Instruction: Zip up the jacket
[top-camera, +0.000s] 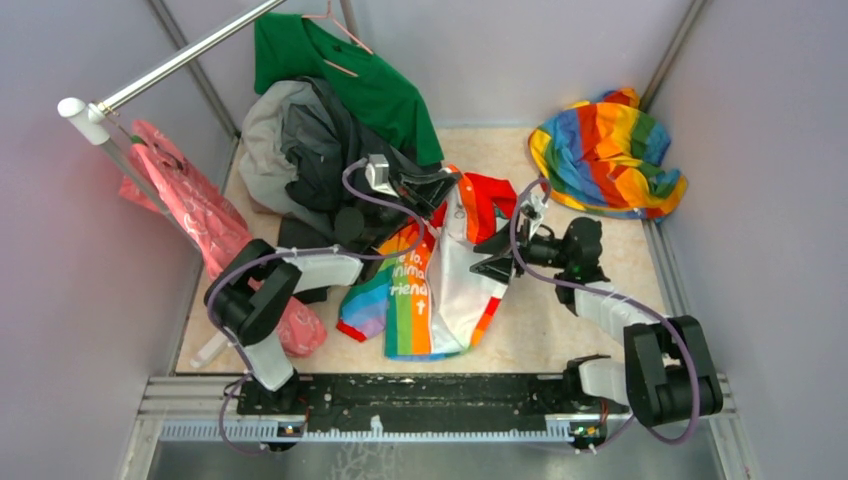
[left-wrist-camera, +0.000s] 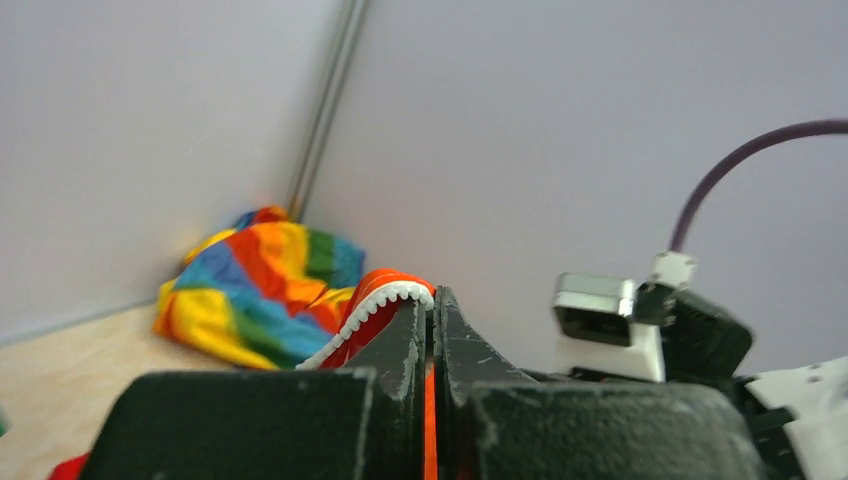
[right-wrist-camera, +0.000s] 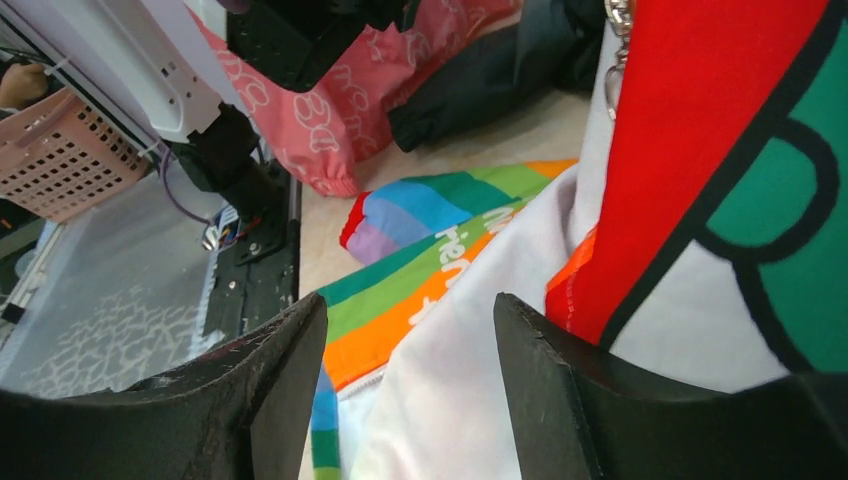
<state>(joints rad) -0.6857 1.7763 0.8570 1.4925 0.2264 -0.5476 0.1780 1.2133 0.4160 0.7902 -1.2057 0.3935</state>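
- The jacket (top-camera: 445, 290) lies on the table between the two arms. Its white panels and rainbow stripes face up, and its red hood (top-camera: 490, 195) points toward the far wall.
- The left gripper (top-camera: 448, 188) is at the jacket's far end, just beside the hood.
- Left wrist view: its fingers (left-wrist-camera: 400, 345) are pressed together, with the orange-red strip (left-wrist-camera: 430, 400) pinched between them. A red edge lined with white zipper teeth (left-wrist-camera: 375, 305) curls up just past the tips.
- The right gripper (top-camera: 487, 257) sits over the jacket's right side.
- Right wrist view: its fingers (right-wrist-camera: 250, 390) stand spread apart and white jacket cloth shows in the gap between them. Nothing is clamped. Whether the tips touch the cloth cannot be told.
- A small metal ring (right-wrist-camera: 612, 85) hangs at the edge of the red panel, near the top of the right wrist view.
- The rainbow cloth (top-camera: 610, 150) is bunched in the far right corner, well apart from the jacket.
- A heap of grey and dark garments (top-camera: 300, 150) lies at far left, with the left arm reaching across its near edge.
- A green shirt (top-camera: 350, 70) hangs behind the heap.
- A pink garment (top-camera: 200, 215) hangs at left, below the rail (top-camera: 180, 55).
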